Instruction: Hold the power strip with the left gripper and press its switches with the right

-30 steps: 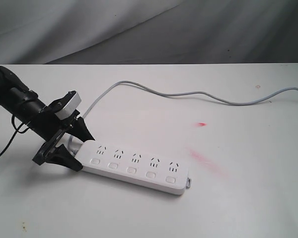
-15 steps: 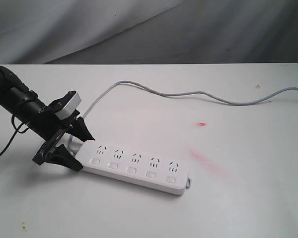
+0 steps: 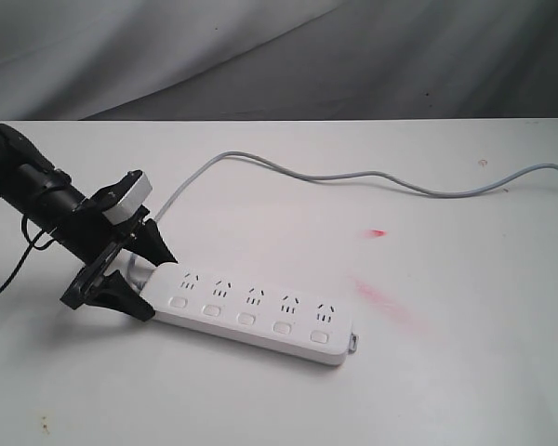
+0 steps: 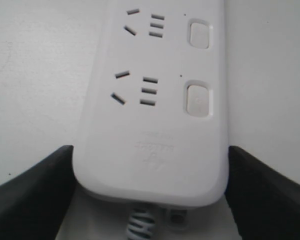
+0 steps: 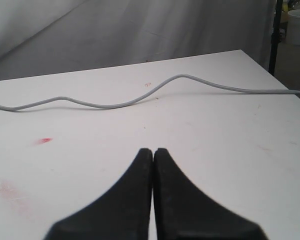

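Note:
The white power strip (image 3: pixel 260 295) lies flat on the white table, its row of switches (image 3: pixel 246 319) along the near side. My left gripper (image 3: pixel 156 286) straddles the strip's cord end, one black finger on each long side. In the left wrist view both fingers (image 4: pixel 45 185) press against the edges of the power strip (image 4: pixel 150 125), and two switches (image 4: pixel 197 98) show. The right gripper (image 5: pixel 153 152) is shut and empty above bare table; it does not show in the exterior view. The grey cord (image 3: pixel 353 175) trails toward the back right.
Red smears (image 3: pixel 386 302) and a small red spot (image 3: pixel 378 232) mark the table to the right of the strip. The cord (image 5: pixel 115 105) winds across the table ahead of the right gripper. The table's far edge (image 5: pixel 270 75) is beyond it.

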You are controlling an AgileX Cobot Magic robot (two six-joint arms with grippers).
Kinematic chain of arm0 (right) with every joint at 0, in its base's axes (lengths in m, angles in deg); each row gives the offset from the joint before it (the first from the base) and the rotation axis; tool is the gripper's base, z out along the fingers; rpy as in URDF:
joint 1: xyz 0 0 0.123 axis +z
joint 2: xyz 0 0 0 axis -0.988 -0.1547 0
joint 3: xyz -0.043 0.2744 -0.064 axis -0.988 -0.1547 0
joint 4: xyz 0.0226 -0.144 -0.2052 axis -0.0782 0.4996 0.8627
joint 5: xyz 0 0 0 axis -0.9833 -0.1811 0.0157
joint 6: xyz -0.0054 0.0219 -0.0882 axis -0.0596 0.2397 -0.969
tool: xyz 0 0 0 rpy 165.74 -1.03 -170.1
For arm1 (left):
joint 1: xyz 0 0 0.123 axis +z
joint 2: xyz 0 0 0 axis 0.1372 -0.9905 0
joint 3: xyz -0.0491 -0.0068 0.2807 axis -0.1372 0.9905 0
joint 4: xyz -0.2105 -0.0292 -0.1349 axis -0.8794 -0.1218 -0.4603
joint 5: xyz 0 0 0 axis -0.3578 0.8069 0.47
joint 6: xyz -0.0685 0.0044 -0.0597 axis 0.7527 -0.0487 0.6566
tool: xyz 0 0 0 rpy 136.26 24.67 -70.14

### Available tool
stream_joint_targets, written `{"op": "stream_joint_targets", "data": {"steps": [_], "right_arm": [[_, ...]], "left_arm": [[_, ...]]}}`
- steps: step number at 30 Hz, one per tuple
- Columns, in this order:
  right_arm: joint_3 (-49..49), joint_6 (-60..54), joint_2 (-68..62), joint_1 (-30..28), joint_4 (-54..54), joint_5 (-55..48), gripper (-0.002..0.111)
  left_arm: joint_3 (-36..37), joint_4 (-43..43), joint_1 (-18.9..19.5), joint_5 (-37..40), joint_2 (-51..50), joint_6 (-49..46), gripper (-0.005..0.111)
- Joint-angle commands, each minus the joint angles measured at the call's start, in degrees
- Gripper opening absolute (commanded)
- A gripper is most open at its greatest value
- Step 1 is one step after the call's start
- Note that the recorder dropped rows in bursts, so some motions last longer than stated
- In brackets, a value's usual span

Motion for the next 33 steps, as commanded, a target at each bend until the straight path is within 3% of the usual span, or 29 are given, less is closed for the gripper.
{"op": "stream_joint_targets", "data": {"steps": [1,20,22,27,33], "right_arm": [[-0.18,-0.37,0.37,-0.3,0.22,-0.08,0.0],[-0.18,-0.44,0.37,-0.3,0.22,-0.08,0.0],[-0.18,-0.36,0.37,-0.3,0.22,-0.08,0.0],[-0.18,-0.36,0.37,-0.3,0.22,-0.08,0.0],[-0.18,-0.36,0.37,-0.3,0.22,-0.08,0.0]], "left_arm": [[0.86,4.04,-0.38,-0.77,-0.84,1.07,0.045],[0.86,3.77,-0.38,-0.77,-0.84,1.07,0.045],[0.86,3.8,-0.38,-0.77,-0.84,1.07,0.054],[0.86,3.8,-0.38,-0.77,-0.84,1.07,0.1],[0.31,3.65,-0.38,-0.77,-0.47,1.21,0.102]]}}
